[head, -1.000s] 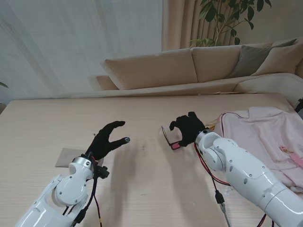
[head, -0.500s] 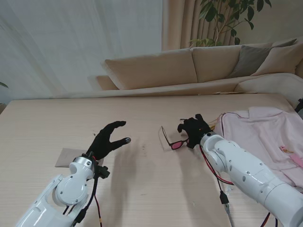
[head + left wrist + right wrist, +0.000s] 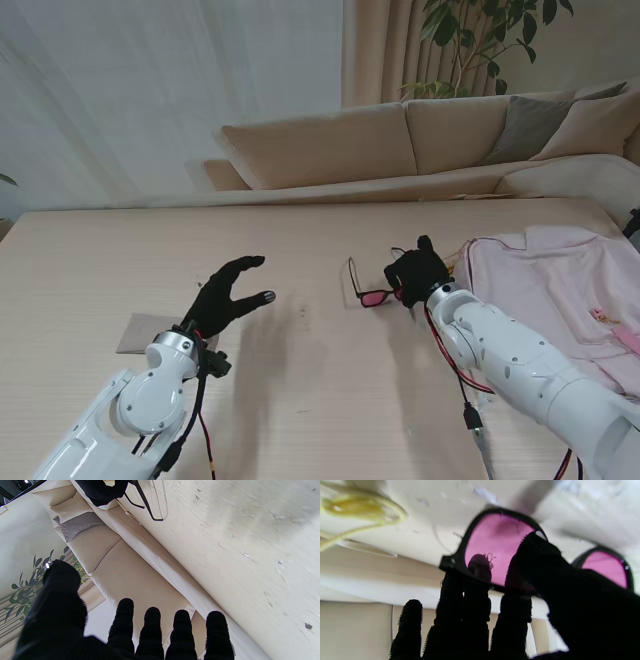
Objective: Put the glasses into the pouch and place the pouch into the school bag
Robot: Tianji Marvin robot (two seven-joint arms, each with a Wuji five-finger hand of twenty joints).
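The glasses (image 3: 372, 293), black-framed with pink lenses, rest on the table's middle, and my right hand (image 3: 418, 275) is closing on them. In the right wrist view my thumb and fingers (image 3: 480, 580) are closing on one lens rim of the glasses (image 3: 495, 542). My left hand (image 3: 225, 297) hovers open to the left, fingers spread, holding nothing. A flat tan pouch (image 3: 140, 333) lies on the table beside my left wrist, partly hidden by the arm. The pink school bag (image 3: 560, 290) lies flat at the right. The left wrist view catches a temple of the glasses (image 3: 147, 502).
A yellow cord (image 3: 357, 507) lies on the table by the bag's left edge. A beige sofa (image 3: 400, 140) and a plant (image 3: 470, 40) stand beyond the far edge. The wooden table (image 3: 300, 400) spreads between my arms.
My right hand has drawn a little to the right and farther from me with the glasses, which have turned so both lenses show. The left hand has stayed still.
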